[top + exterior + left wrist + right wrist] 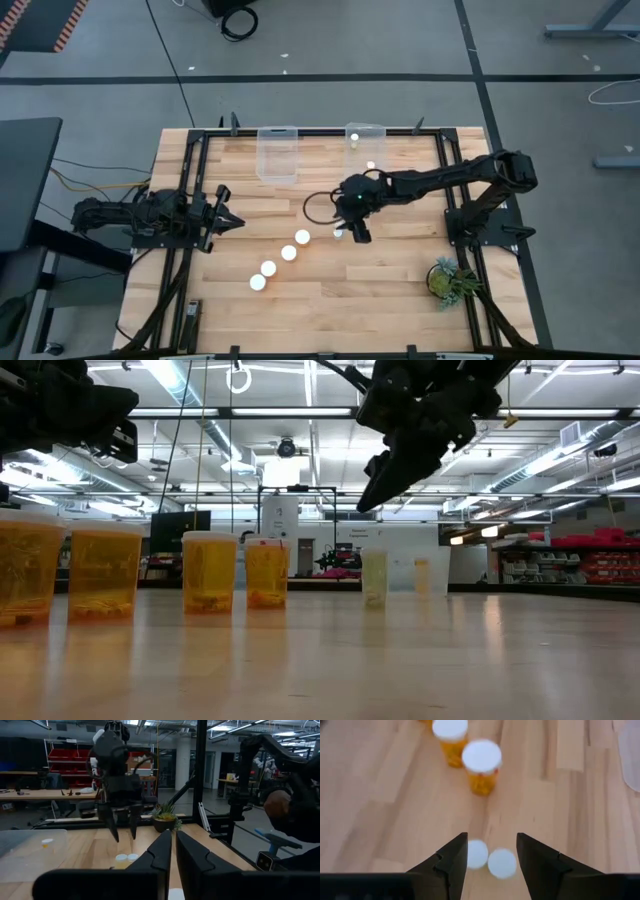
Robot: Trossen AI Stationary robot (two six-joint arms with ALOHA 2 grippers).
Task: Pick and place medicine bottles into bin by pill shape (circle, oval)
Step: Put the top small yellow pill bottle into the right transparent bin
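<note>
Amber bottles stand capped in a diagonal row across the wooden worktop [400, 290], lined up so I can take them one at a time; the nearest large one [481, 766] shows just ahead of my right claw [491, 851]. That claw hangs above the worktop mid-table with its fingers wide and holding nothing, straddling two small bottles [502, 863] that sit touching each other, so I judge it is lining up to drop onto one of them. Two bottles [353, 137] already lie in the right bin [378, 128]; the left bin [279, 152] looks unfilled. My left claw [226, 219] waits at the left edge, fingers nearly together, out of the way.
</note>
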